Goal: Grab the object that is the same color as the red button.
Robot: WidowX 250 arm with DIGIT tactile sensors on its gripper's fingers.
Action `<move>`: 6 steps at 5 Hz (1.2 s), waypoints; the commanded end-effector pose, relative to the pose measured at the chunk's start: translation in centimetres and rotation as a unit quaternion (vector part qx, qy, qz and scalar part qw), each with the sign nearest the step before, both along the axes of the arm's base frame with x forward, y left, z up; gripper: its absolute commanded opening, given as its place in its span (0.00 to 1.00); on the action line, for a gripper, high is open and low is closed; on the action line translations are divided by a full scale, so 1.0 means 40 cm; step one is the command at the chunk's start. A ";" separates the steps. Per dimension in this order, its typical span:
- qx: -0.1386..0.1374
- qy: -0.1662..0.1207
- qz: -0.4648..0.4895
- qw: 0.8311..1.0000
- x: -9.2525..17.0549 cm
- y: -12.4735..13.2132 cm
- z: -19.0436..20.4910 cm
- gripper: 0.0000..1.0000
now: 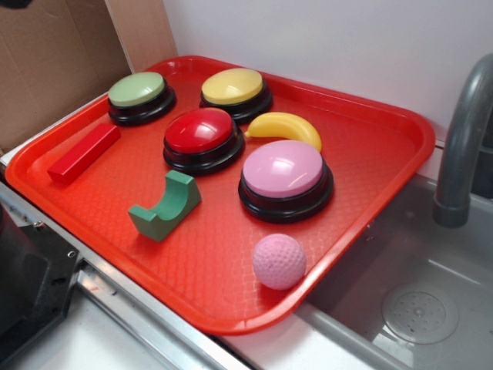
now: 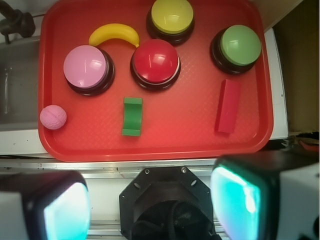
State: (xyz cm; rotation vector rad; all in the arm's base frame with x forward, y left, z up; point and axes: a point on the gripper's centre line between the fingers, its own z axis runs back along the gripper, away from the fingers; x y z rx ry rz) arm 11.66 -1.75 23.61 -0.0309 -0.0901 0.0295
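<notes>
a red tray [image 1: 385, 146] lies on the pale counter [image 1: 69, 347] beside a sink [image 1: 431, 308].

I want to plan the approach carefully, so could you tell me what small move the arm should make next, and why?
Probably move the gripper forward and toward the red block, which lies untouched near the green button. The fingers appear spread and hold nothing, well short of the tray.

On the tray [image 1: 385, 131] we see four buttons; the central button [image 1: 199, 131] has the arch block [image 1: 166, 204] before it, the long block [image 1: 83, 153] to its left.
</notes>
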 end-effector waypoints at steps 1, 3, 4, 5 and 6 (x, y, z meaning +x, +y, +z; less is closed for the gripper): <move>0.000 0.000 0.000 1.000 0.000 0.000 0.000 1.00; 0.005 -0.017 0.058 0.998 0.064 0.101 -0.068 1.00; 0.027 -0.014 0.101 0.994 0.082 0.164 -0.120 1.00; 0.041 -0.014 0.143 0.989 0.090 0.237 -0.183 1.00; 0.048 -0.005 0.193 0.980 0.084 0.312 -0.243 1.00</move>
